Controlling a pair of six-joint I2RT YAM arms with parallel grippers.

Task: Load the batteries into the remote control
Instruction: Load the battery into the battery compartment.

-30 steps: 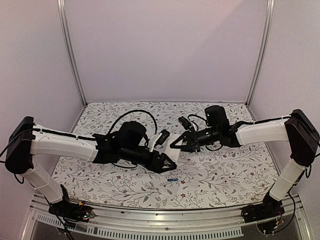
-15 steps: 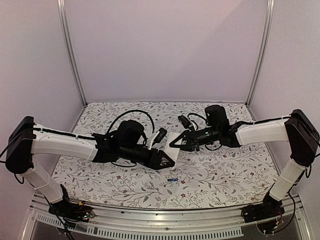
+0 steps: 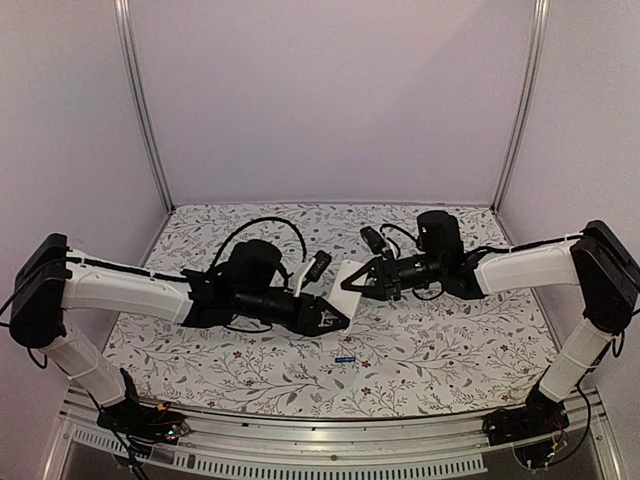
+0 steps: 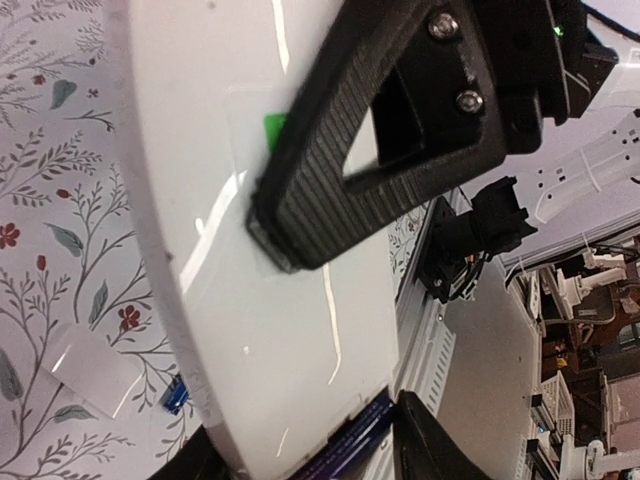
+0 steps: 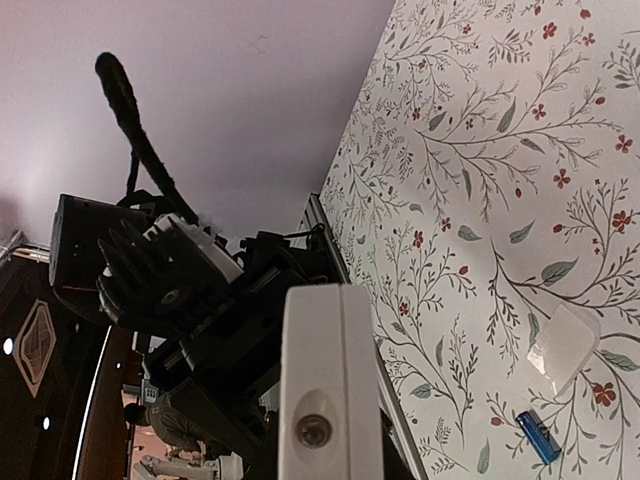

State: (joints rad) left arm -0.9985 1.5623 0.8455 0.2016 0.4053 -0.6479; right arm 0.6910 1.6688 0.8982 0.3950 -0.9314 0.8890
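Observation:
My right gripper (image 3: 360, 283) is shut on the white remote control (image 3: 345, 285) and holds it tilted above the table's middle. The remote fills the left wrist view (image 4: 250, 250), where a right finger (image 4: 390, 120) presses on it. In the right wrist view its end (image 5: 325, 350) points at the camera. My left gripper (image 3: 330, 318) is at the remote's lower end. Its jaws (image 4: 310, 455) hold a blackish battery (image 4: 360, 448) against that end. The blue battery (image 3: 345, 358) lies on the table; both wrist views show it (image 4: 175, 396) (image 5: 538, 437).
The flat white cover piece (image 5: 565, 345) lies on the floral tablecloth next to the blue battery and also shows in the left wrist view (image 4: 92, 372). A metal rail (image 3: 330, 440) runs along the near table edge. White walls close in the back and sides.
My left gripper has moved up and slightly back, closer to the remote's lower end. The right gripper and the remote have shifted only slightly. The blue battery has not moved.

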